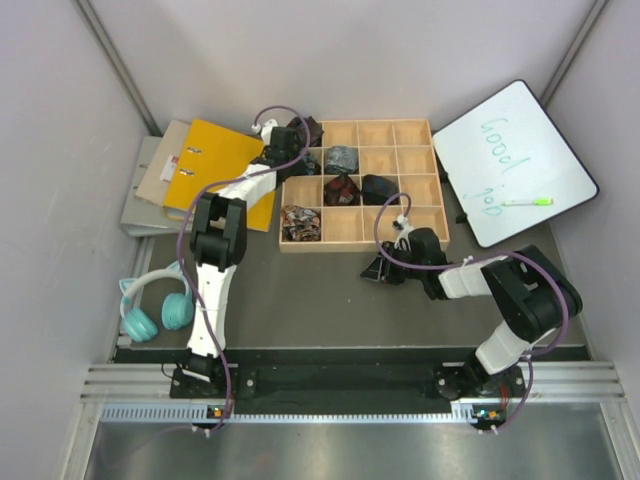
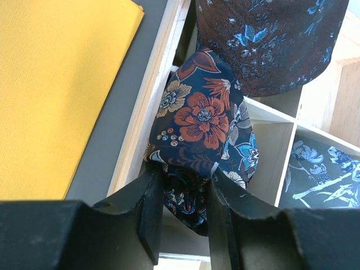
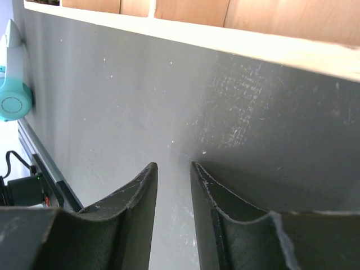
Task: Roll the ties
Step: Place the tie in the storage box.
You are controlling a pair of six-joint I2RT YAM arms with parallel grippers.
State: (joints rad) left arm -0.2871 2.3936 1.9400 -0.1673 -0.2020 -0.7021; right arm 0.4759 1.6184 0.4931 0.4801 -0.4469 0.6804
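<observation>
My left gripper (image 2: pixel 185 185) is shut on a rolled navy tie (image 2: pixel 202 121) with orange-red flowers and holds it over the top-left cells of the wooden tray (image 2: pixel 149 101). In the top view this gripper (image 1: pixel 284 150) is at the tray's (image 1: pixel 360 245) far left corner. A dark brown tie with blue flecks (image 2: pixel 270 39) lies just beyond it and a grey-blue one (image 2: pixel 323 169) to its right. Rolled ties fill other cells: grey-blue (image 1: pixel 341 158), maroon (image 1: pixel 341 188), black (image 1: pixel 378 188), brown-patterned (image 1: pixel 300 222). My right gripper (image 1: pixel 385 268) rests low over the table in front of the tray, its jaws a little apart and empty (image 3: pixel 174 169).
A yellow folder (image 1: pixel 215 165) on grey binders lies left of the tray and shows in the left wrist view (image 2: pixel 56 84). A whiteboard (image 1: pixel 510 160) with a green marker (image 1: pixel 527 201) leans at the right. Teal headphones (image 1: pixel 155 305) lie at the near left.
</observation>
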